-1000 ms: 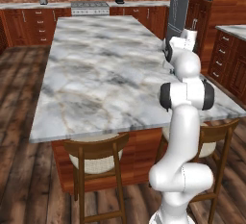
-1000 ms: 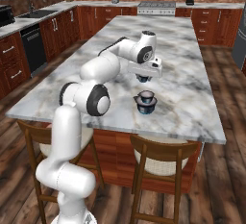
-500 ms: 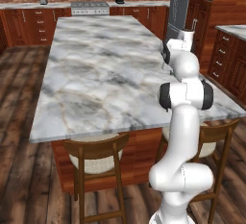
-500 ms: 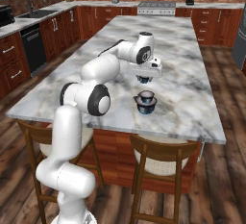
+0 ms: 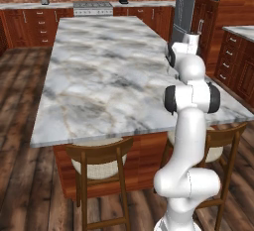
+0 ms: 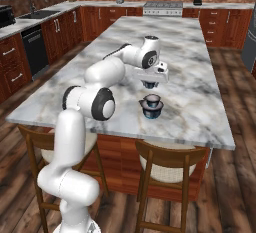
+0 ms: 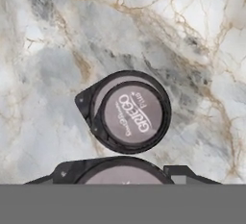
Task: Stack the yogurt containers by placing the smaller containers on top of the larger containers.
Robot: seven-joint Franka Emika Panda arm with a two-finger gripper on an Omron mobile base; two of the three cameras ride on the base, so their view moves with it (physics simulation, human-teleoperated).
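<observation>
The larger container (image 6: 151, 107), a squat dark blue cup with a lighter band, stands on the marble island near its front right part. In the hand view the round pale grey lid (image 7: 130, 113) with lettering just ahead of the fingers is that of a smaller container stacked on it. My gripper (image 6: 151, 83) hangs over the counter right behind that cup, on the far side from the base. Between its dark fingertips (image 7: 63, 172) sits a round pale top, another smaller container (image 7: 122, 174), cut off by the view's bottom edge. The gripper (image 7: 122, 176) is shut on it.
The marble island (image 6: 200, 102) stretches far back and to the left. Two wooden stools (image 6: 167, 159) (image 6: 42, 144) stand at its near edge. A dark fridge column (image 5: 186, 4) and wooden cabinets (image 5: 238, 66) are on the right.
</observation>
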